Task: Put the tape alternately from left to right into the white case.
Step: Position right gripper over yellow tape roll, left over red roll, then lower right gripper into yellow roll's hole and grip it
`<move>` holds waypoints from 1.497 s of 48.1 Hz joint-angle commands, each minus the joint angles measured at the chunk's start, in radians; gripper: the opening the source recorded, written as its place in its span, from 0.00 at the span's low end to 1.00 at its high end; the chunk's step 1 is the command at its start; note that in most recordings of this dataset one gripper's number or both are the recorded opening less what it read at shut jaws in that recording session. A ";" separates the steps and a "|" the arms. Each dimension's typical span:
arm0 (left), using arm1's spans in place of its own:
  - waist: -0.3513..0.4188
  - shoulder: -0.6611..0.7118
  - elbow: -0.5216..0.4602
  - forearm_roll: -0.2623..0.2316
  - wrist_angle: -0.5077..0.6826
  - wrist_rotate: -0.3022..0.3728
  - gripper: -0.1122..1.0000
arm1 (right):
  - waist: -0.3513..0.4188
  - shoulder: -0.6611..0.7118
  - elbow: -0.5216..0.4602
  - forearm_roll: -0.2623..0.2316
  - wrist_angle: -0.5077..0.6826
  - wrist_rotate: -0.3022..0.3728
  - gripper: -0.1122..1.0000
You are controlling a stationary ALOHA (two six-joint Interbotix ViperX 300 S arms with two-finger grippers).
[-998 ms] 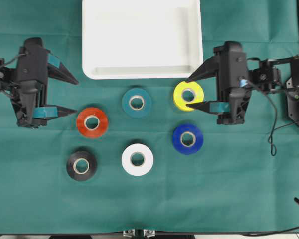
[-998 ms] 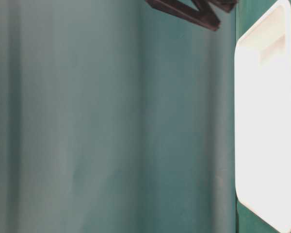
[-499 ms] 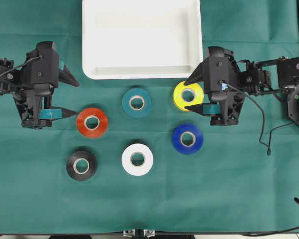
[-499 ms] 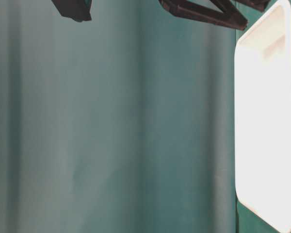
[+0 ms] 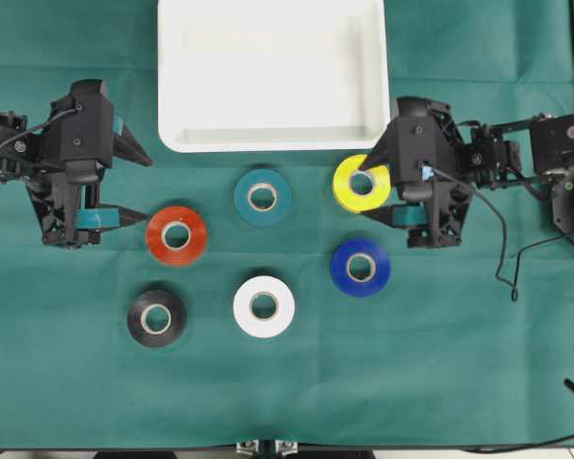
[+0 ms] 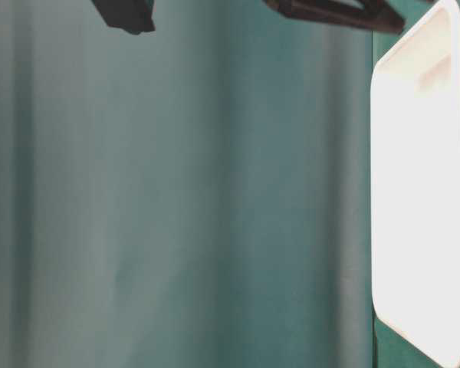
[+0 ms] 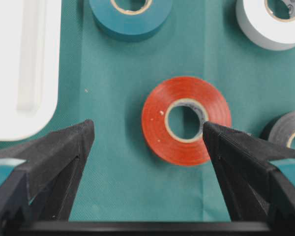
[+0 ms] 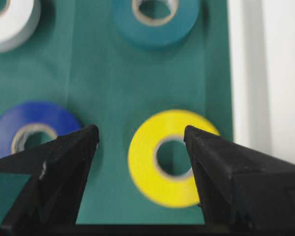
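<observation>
Green cloth [image 5: 440, 363] under six tape rolls, all lying below the white case [image 5: 273, 139].
Left gripper [image 5: 139, 182] gapes empty beside the red roll [image 5: 176, 235]; right gripper [image 5: 375, 182], wide and empty, straddles the yellow roll [image 5: 361, 183].

Green cloth-covered table [image 5: 440, 363] — carrying 6 tape rolls [image 5: 264, 306] in 2 rows, plus the white case [image 5: 273, 137] at the far edge.
</observation>
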 commanded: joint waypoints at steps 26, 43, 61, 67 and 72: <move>-0.003 0.002 -0.026 -0.002 -0.003 -0.003 0.63 | 0.014 0.040 -0.041 -0.002 0.098 0.074 0.79; -0.005 0.002 -0.026 -0.002 -0.003 -0.003 0.63 | 0.014 0.104 -0.058 -0.002 0.095 0.074 0.79; -0.003 0.002 -0.021 -0.003 -0.003 -0.003 0.63 | -0.002 0.196 -0.081 -0.041 0.080 0.074 0.79; -0.003 0.002 -0.020 -0.002 -0.005 -0.003 0.63 | -0.011 0.209 -0.080 -0.054 0.058 0.075 0.79; -0.003 0.002 -0.020 -0.002 -0.005 -0.003 0.63 | -0.021 0.225 -0.078 -0.057 0.044 0.075 0.78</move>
